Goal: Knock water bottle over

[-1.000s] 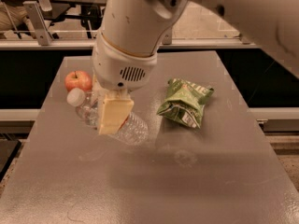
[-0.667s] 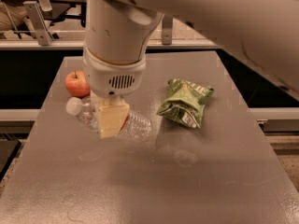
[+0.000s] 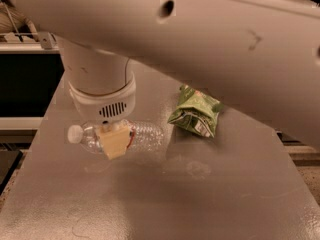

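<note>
The water bottle (image 3: 145,135) is sideways between my gripper's fingers, above the grey table (image 3: 160,199), left of centre. It is clear and ribbed, with its white cap (image 3: 75,133) pointing left and a red stripe near its middle. My gripper (image 3: 114,143) hangs from the thick white wrist directly over the bottle's middle; its cream-coloured fingertip covers part of the bottle. My white arm crosses the whole top of the view and hides the table's far part.
A crumpled green snack bag (image 3: 196,111) lies on the table right of the bottle. The table's left edge (image 3: 37,134) runs close to the bottle's cap. A dark gap and a counter lie beyond it.
The bottle has turned from a slant to level, cap to the left. My arm now covers the red apple that stood at the back left.
</note>
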You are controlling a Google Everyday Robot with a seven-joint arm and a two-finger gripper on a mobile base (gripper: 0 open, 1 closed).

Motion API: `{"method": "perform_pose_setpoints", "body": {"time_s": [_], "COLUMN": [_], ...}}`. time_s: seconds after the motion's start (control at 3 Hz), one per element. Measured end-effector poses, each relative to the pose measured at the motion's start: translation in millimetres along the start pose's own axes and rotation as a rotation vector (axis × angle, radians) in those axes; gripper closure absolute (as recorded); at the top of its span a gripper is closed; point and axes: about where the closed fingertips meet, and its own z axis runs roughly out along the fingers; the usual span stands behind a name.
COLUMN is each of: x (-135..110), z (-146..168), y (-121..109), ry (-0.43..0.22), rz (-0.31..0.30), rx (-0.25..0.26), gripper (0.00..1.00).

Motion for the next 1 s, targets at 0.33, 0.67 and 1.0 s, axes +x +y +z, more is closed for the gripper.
{"method": "perform_pose_setpoints", "body": {"time_s": [0.33, 0.67, 1.0], "x": [-1.3, -1.1, -4.0], "z": [12.3, 24.9, 42.7], "y": [4.1, 8.5, 17.9], "ry": [0.066, 0.100, 0.112], "rz": [-0.039, -0.064, -0.099], "rx": [0.003, -0.008, -0.036], "gripper": [0.38, 0.15, 0.00]}}
